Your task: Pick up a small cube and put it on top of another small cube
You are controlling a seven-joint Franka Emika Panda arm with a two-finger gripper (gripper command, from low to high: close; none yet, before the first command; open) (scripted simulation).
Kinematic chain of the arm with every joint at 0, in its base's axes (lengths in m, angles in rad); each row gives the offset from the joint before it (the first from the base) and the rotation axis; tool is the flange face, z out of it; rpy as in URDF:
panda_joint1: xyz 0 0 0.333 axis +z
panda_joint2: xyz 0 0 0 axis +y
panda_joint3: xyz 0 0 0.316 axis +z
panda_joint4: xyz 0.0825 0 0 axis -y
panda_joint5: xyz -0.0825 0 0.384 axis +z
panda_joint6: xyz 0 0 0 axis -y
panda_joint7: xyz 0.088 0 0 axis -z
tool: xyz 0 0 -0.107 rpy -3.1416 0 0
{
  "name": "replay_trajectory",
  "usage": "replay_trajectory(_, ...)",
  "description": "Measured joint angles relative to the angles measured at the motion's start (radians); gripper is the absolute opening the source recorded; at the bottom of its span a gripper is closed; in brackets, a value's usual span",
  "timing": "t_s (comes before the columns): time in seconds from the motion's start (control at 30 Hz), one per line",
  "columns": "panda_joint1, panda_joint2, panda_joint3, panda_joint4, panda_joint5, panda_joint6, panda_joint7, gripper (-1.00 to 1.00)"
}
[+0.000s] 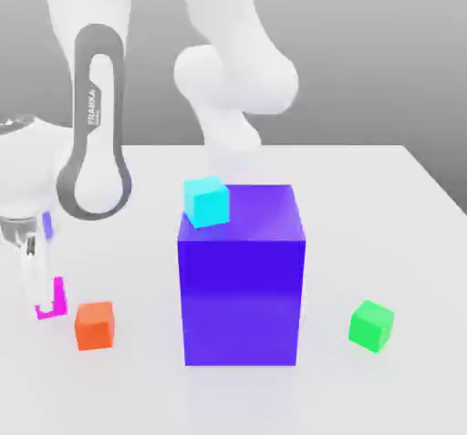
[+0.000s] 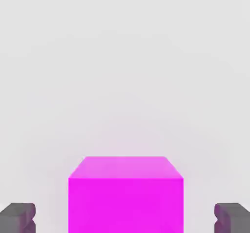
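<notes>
The spread pincer [image 2: 125, 218] straddles the magenta cube [image 2: 125, 205]; keep it centred, then close both sides evenly.

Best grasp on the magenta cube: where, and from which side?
Two opposite upright side faces of the magenta cube, coming from above. The faces are flat and parallel, and it sits flat on the table. The gripper already straddles it with a gap each side, so closing straight in should work.

Pale table [image 1: 365, 214] under magenta cube [image 2: 126, 205]; orange cube [image 1: 95, 326]; green cube [image 1: 371, 326]; blue block [image 1: 241, 301]
</notes>
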State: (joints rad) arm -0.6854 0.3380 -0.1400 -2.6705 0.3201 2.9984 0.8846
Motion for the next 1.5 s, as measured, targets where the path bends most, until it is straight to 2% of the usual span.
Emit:
replay_trajectory(0.2,-0.001,-0.003,0.0,-0.001,-0.006,-0.002,0.005,-1.0)
replay_trajectory(0.37,0.078,-0.163,-0.114,-0.038,-0.158,-0.122,0.121,-1.0)
replay_trajectory(0.43,0.094,-0.215,-0.121,-0.032,-0.206,-0.159,0.146,-1.0)
replay_trajectory(0.57,0.181,-0.246,-0.038,0.028,-0.206,-0.173,0.152,-1.0)
replay_trajectory(1.1,0.881,-0.381,0.312,0.098,-0.138,-0.259,0.558,-1.0)
replay_trajectory(1.33,1.015,-0.43,0.428,0.004,-0.189,-0.306,0.874,-1.0)
replay_trajectory(1.5,0.988,-0.402,0.44,-0.089,-0.275,-0.29,1.069,-1.0)
